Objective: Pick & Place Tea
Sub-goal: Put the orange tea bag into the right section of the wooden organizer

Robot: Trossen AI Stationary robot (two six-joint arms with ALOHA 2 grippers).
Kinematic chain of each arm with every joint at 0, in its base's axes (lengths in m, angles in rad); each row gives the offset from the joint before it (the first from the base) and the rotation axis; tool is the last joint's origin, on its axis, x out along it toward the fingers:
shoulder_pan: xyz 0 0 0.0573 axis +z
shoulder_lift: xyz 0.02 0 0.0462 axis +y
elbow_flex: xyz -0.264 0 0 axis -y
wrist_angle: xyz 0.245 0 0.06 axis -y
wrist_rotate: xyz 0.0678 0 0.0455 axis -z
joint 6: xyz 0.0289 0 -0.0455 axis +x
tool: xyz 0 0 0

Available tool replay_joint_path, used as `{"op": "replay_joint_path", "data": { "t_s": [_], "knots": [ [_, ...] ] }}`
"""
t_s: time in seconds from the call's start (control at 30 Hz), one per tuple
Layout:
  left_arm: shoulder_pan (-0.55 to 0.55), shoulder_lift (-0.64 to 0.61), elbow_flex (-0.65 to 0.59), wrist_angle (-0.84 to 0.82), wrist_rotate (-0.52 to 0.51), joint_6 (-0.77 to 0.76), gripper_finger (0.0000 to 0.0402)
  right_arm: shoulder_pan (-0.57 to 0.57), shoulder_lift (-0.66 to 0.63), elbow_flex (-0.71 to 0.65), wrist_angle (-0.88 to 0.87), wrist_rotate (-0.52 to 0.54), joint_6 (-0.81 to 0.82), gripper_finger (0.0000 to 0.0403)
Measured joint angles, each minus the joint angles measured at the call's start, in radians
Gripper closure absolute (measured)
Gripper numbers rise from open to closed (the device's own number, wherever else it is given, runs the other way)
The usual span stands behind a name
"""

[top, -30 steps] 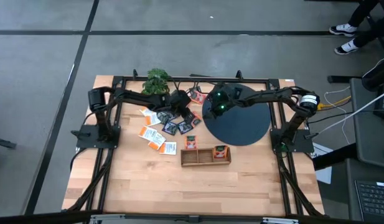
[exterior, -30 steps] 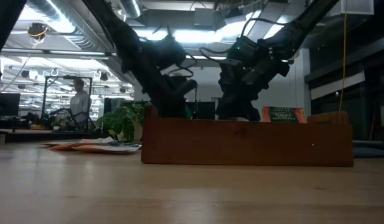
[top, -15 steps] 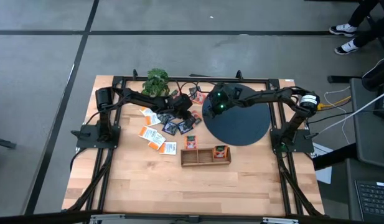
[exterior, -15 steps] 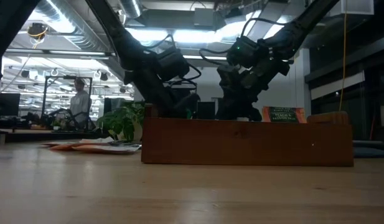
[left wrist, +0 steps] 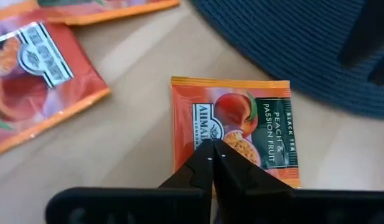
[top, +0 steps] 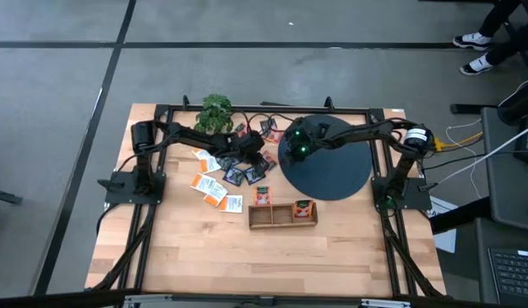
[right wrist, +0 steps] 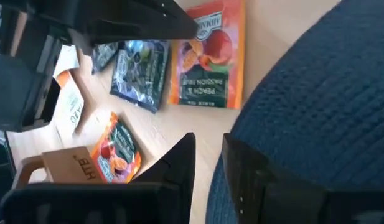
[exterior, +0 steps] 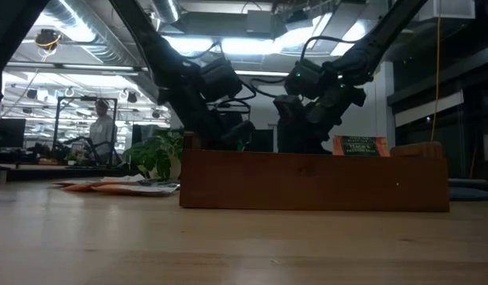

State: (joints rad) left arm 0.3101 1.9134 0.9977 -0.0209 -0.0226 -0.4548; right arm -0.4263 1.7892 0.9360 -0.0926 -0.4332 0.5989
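The left claw (left wrist: 211, 152), fingers pressed together, hovers over the orange peach tea packet (left wrist: 238, 127) just beside the dark woven disc (left wrist: 291, 43), seemingly lining up a pick, while the right claw (right wrist: 207, 163), narrowly parted and empty, waits over that disc's edge.

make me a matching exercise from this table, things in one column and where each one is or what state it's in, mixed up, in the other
Things:
1. left tool
2. right tool
3. peach tea packet
4. wooden tray

Places or states:
A. flat on the wood beside the dark round mat
B. shut, tips over an orange packet
C. near the table's middle, holding a single packet
D. fingers parted, above the mat's edge

Pairs: 1-B, 2-D, 3-A, 4-C
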Motion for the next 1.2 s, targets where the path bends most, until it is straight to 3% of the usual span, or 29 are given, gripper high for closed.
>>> {"op": "replay_joint_path", "data": {
  "t_s": [0.27,0.8,1.03,1.2],
  "knots": [
    [0.007,-0.116,-0.003,-0.097,-0.107,0.055,0.0398,0.0,0.001,0.0,0.056,-0.005,-0.025,0.0319],
    [0.011,-0.048,-0.008,-0.117,-0.01,0.048,0.0398,0.0,0.001,0.0,0.079,-0.006,0.0,0.0319],
    [0.011,-0.028,-0.005,-0.13,-0.012,0.049,0.0399,0.0,0.001,0.0,0.104,-0.004,0.031,0.0319],
    [0.01,-0.027,-0.006,-0.137,-0.012,0.049,0.0398,-0.001,0.001,0.0,0.102,0.052,0.052,0.0319]
  ]
}}
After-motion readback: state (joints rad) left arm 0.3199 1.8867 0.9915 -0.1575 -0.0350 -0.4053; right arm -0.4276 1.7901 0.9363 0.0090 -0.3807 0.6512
